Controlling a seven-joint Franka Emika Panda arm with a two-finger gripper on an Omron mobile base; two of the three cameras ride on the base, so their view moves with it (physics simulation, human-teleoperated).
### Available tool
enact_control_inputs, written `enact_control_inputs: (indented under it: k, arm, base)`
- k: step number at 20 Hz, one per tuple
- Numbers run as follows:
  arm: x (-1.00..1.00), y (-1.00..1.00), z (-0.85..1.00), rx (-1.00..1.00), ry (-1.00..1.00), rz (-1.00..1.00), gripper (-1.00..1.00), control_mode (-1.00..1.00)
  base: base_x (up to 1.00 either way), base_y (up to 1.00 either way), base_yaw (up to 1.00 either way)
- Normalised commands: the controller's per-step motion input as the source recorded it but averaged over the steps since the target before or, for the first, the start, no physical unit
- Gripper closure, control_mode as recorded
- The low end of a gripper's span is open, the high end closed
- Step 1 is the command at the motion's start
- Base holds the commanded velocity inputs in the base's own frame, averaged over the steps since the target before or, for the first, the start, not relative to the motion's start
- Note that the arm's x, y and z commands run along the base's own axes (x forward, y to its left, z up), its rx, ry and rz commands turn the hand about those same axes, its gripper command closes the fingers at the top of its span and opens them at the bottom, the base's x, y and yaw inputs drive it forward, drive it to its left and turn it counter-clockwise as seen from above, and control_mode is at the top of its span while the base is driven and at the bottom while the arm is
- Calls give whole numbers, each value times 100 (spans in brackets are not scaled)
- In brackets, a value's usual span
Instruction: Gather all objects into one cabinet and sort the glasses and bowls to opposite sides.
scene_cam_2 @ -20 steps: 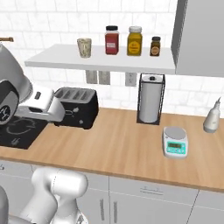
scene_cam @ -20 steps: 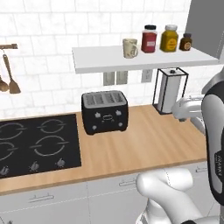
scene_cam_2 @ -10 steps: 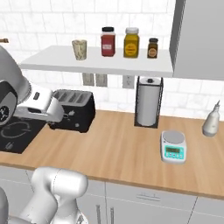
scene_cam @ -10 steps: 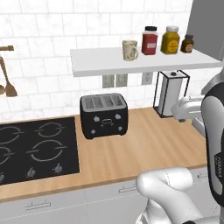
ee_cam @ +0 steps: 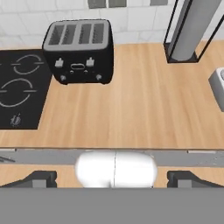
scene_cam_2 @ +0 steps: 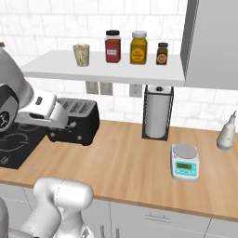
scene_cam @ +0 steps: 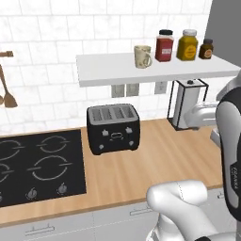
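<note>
claw (ee_cam: 114, 177) spread wide, gripping nothing, above the worktop (ee_cam: 144, 109), toaster (ee_cam: 79, 51) at 11 o'clock, cream mug (scene_cam: 142, 56) up on the shelf (scene_cam: 150, 69)

Light is even and bright, soft all round, with no single lamp to trace. The shelf (scene_cam: 155, 70) throws no visible shade on the tiles beneath it, and the toaster (scene_cam: 113, 128) leaves only a thin dark edge on the counter (scene_cam_2: 130, 158). The hob (scene_cam: 37, 164) shows no glare. Everything looks slightly soft and coarse, edges a bit jagged. Lines stay straight to the corners.
</note>
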Motion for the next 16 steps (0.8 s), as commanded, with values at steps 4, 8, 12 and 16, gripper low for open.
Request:
enact_control_inputs:
  k: [4, 8, 12, 16]
  arm:
    - [-10, -1, 12, 0, -41, -1, -100, -100]
    - [23, -1, 55, 10, -29, 0, -100, -100]
    - [56, 0, 43, 10, -19, 0, -100, -100]
    - [56, 0, 11, 3, -12, 0, -100, -100]
  base:
    - [0, 0, 0]
    - [0, 0, 0]
    - [0, 0, 0]
    - [0, 0, 0]
